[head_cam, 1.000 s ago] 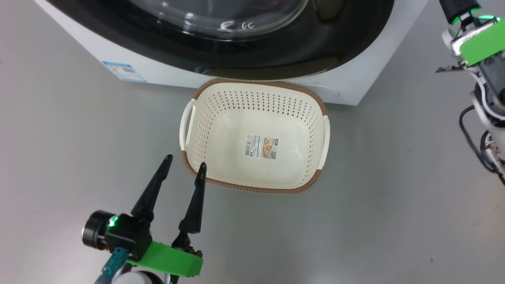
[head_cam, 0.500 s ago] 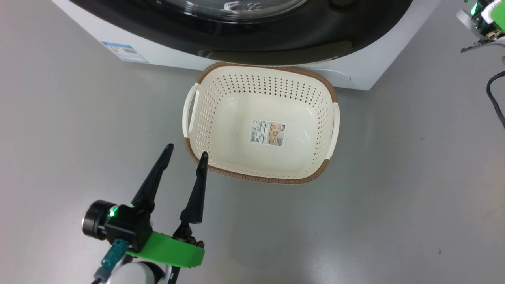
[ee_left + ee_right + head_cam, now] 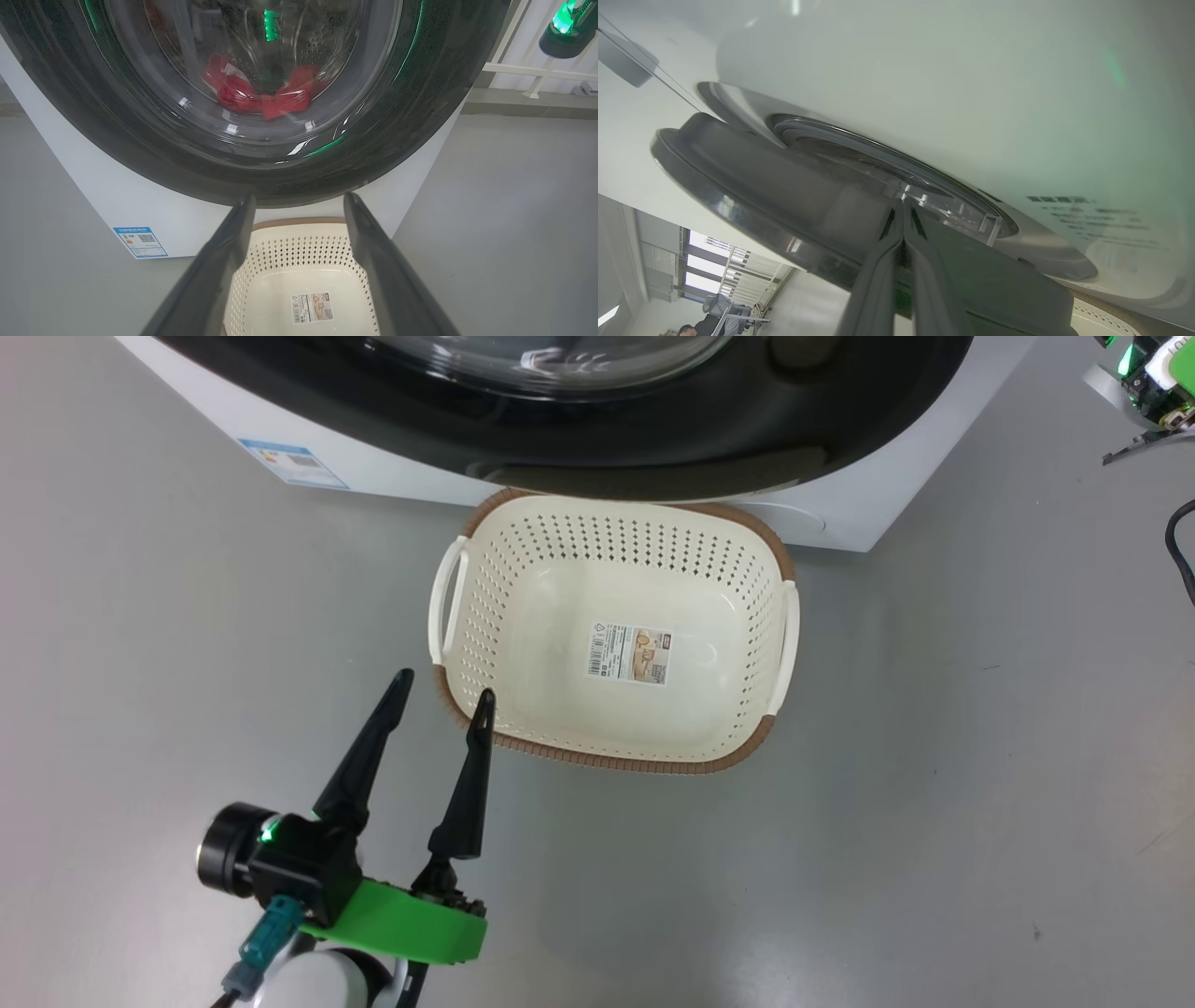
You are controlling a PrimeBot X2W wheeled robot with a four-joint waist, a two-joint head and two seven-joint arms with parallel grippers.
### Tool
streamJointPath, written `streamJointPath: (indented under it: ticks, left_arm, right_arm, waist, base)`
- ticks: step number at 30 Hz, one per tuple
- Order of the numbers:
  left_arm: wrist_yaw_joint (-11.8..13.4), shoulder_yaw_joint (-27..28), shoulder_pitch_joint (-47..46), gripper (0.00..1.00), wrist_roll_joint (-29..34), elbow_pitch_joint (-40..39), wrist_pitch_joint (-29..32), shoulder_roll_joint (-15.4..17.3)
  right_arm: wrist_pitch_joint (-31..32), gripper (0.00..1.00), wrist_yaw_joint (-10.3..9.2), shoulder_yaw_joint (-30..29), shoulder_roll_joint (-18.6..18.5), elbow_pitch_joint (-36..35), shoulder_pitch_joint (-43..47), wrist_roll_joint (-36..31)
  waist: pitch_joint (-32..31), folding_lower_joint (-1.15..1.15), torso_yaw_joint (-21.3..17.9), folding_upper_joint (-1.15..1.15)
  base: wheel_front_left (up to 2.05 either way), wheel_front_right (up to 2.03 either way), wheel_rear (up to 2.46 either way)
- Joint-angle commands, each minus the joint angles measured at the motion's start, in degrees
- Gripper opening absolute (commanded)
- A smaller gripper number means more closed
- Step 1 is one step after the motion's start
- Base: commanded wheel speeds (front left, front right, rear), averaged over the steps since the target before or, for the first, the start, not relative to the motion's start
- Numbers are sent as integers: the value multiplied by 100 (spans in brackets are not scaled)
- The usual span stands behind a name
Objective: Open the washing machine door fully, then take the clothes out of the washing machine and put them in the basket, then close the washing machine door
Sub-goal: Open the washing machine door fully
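Right gripper (image 3: pixel 903 210) has its two fingers pressed together, tips lying at the gap between the washing machine door (image 3: pixel 411 116) and the white front of the washing machine (image 3: pixel 401 476). Whether they touch cannot be told. Left gripper (image 3: pixel 442 689) has its fingers spread wide and hangs in front of the machine, pointing at it, one fingertip over the near left corner of the basket (image 3: pixel 607 761).

Round and black-rimmed, the door stands ajar, at an angle to the machine's front. Its glass bowl (image 3: pixel 243 56) bulges outward, and its lower rim overhangs the basket's far edge in the head view. Through the glass the clothes (image 3: pixel 261 98) show as a red heap with a little white, low in the steel drum.

Just in front of the machine, below the door, the basket stands upright on the floor (image 3: pixel 934 849). Its long axis runs side to side along the machine's front, with a white handle at each short end. On its bottom sits a label sticker (image 3: pixel 629 653). A blue label sticker (image 3: pixel 294 464) is on the machine's front, low at the left.

The floor is smooth and grey. Beyond the machine's right side stands a white rail (image 3: pixel 537 70). Past the door's edge the right wrist view shows windows (image 3: pixel 710 261) and a seated person (image 3: pixel 689 329).
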Motion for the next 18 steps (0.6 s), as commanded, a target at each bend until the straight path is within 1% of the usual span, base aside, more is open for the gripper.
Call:
streamJointPath:
  ticks: [1, 18]
  left_arm:
    - [61, 148, -19, 100, -66, -133, -70, 67]
    - [42, 138, 129, 100, -37, -93, -70, 66]
  right_arm:
    - [149, 0, 45, 108, 195, -248, 173, 56]
    - [416, 0, 45, 1, 412, -376, 657, -30]
  waist:
    - [-23, 0, -1, 0]
    - [-331, 0, 19, 0]
  base:
    - [0, 0, 0]
    - [0, 0, 0]
